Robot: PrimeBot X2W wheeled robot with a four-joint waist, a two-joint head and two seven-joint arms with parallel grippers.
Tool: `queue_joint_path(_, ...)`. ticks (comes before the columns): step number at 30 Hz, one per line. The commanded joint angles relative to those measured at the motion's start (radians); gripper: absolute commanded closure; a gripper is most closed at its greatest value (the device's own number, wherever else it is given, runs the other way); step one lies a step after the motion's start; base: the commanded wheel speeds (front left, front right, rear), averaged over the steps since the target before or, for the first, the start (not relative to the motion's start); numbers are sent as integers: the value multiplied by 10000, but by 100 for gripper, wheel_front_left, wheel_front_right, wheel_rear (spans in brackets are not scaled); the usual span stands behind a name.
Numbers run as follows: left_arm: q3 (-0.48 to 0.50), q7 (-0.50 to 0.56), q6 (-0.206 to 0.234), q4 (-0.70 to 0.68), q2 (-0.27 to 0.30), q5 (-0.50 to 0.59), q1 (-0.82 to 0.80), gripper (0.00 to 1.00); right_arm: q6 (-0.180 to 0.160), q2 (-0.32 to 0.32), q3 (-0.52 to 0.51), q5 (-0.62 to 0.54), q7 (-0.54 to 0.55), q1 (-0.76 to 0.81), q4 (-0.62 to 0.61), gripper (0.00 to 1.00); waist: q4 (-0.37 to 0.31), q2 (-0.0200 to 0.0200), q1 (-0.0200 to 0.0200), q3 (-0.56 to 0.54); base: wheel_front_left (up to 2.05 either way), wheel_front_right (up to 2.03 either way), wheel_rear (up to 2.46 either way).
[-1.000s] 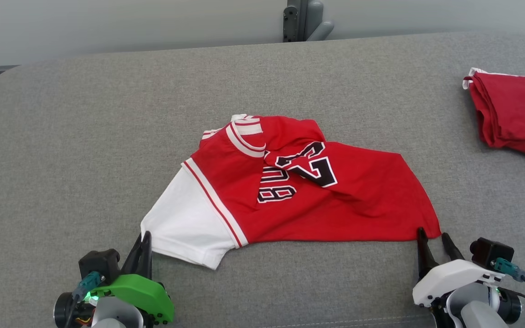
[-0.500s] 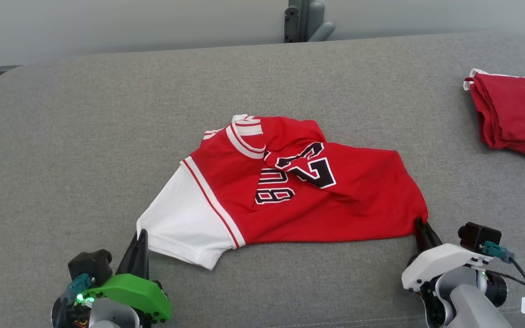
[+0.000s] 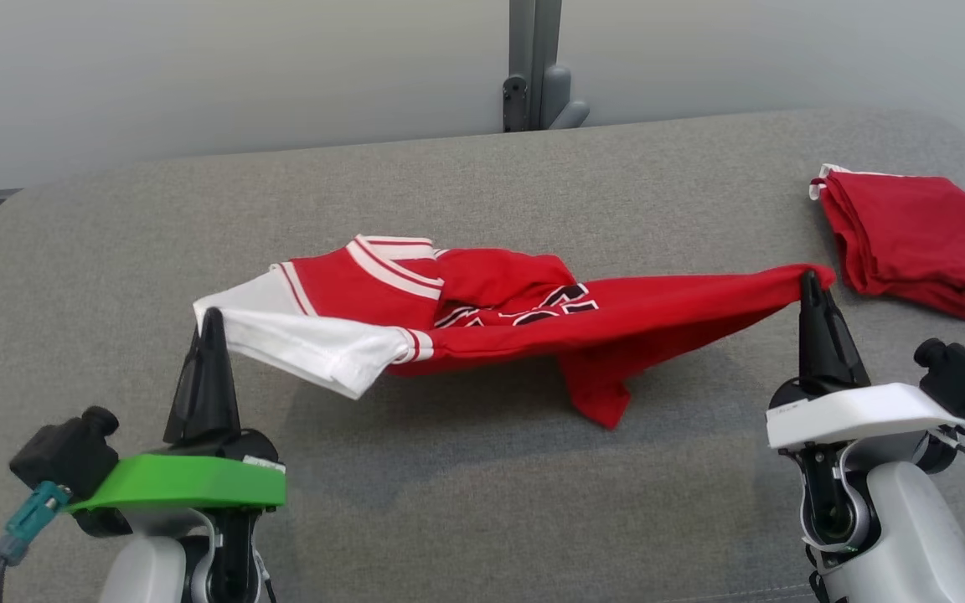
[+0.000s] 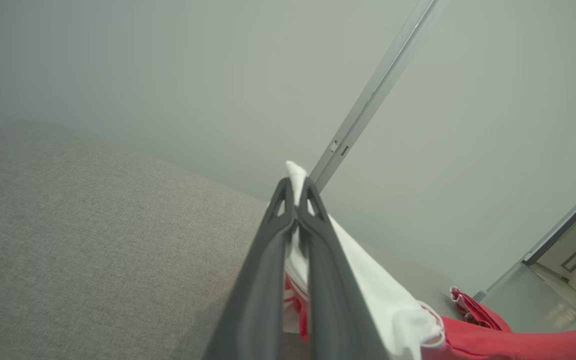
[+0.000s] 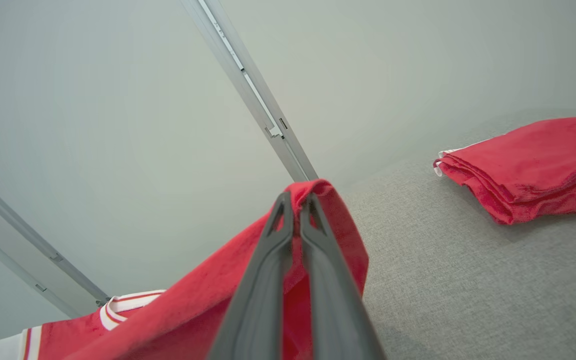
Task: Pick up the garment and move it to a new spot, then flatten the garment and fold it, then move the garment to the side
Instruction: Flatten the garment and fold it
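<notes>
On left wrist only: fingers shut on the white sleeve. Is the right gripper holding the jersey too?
Observer: Yes. The right gripper is shut on a red corner of the jersey, as its wrist view shows.
Operator: Is the jersey off the cushion?
Observer: Partly. In the head view the near edge is strung between the left gripper and the right, above the cushion. The collar side looks to rest on it.
Operator: Anything hanging?
Observer: A red flap droops mid-span. I cannot tell whether it touches the cushion.
</notes>
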Motion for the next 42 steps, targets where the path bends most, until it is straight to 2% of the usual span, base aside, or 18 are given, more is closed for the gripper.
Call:
queue_joint_path(1,74,72,-76,-580,-23,-275,-173,100,-3,-49,-45,148,103,223,-648,100,-193,98,0,-400,0,0,0)
queue_joint_path(6,126,501,-20,-2434,-16,-735,-415,100,-3,-51,-138,457,564,450,-2575,100,-344,98,0,-699,0,0,0)
queue_joint_path(7,126,501,-20,-2434,-16,-735,-415,100,-3,-51,-138,457,564,450,-2575,100,-344,98,0,-699,0,0,0)
queue_joint_path(16,-125,1883,375,-5284,108,-1313,-1624,100,-3,-38,-486,541,1650,543,-5333,100,-540,98,0,-979,0,0,0)
queue_joint_path(20,-370,2606,510,-5722,263,-1327,-2514,100,-3,-29,-636,649,2144,330,-6138,100,-588,98,0,-900,0,0,0)
queue_joint_path(24,-648,3140,524,-5348,313,-1269,-3638,100,-3,-25,-852,570,2585,-65,-6326,100,-559,98,0,-588,0,0,0)
queue_joint_path(29,-464,3434,693,-4038,256,-1416,-5431,100,-1,-24,-605,673,3316,-1558,-5522,100,-559,98,0,525,0,0,0)
queue_joint_path(34,-181,3528,788,-2008,554,-977,-8025,100,-1,-27,-405,193,3564,-4507,-3761,100,-581,98,0,2206,0,0,0)
queue_joint_path(37,-242,3516,740,-620,868,-451,-9763,100,-1,-29,-365,-131,3288,-6611,-2355,100,-631,98,0,3209,0,0,0)
queue_joint_path(42,-416,2988,873,2100,1283,617,-12557,100,-1,-19,-168,-1171,1834,-10006,652,100,-718,98,0,4195,0,0,0)
